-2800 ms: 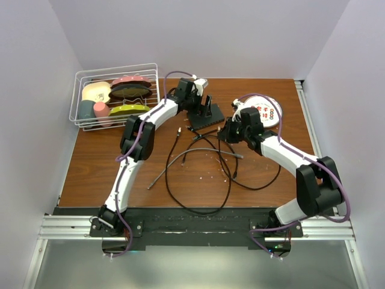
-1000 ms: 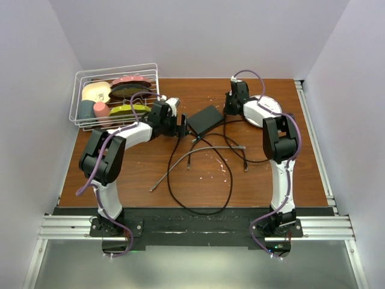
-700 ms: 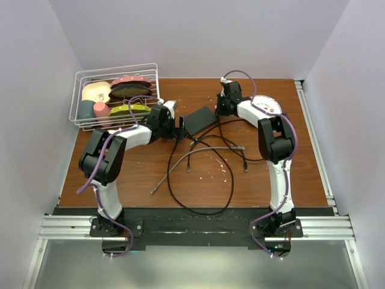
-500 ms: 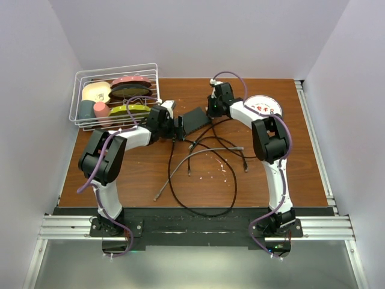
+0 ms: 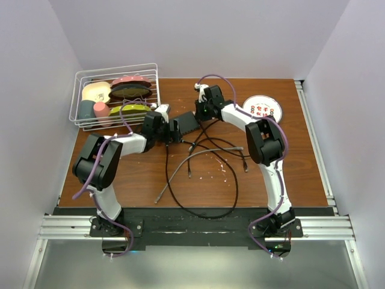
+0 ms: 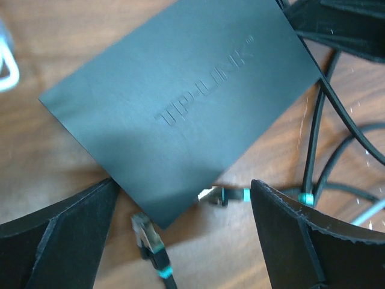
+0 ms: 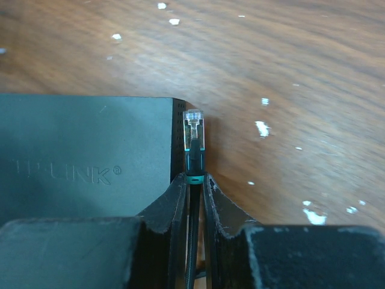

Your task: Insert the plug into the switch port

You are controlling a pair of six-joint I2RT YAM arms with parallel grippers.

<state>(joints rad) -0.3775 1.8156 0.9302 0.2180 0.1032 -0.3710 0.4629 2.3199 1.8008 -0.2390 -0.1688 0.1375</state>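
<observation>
Black switch box (image 6: 180, 108) is sitting between my spread left fingers (image 6: 60, 232); right fingers (image 7: 165, 208) are pinching just behind the plug (image 7: 194, 129), mid-frame by the box corner. Port alignment's coming next, I reckon.

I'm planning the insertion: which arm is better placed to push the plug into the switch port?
Right. The right fingers are shut on the cable just behind the plug, which is close beside the switch. The left fingers stand open astride the switch's near corner, holding nothing.
</observation>
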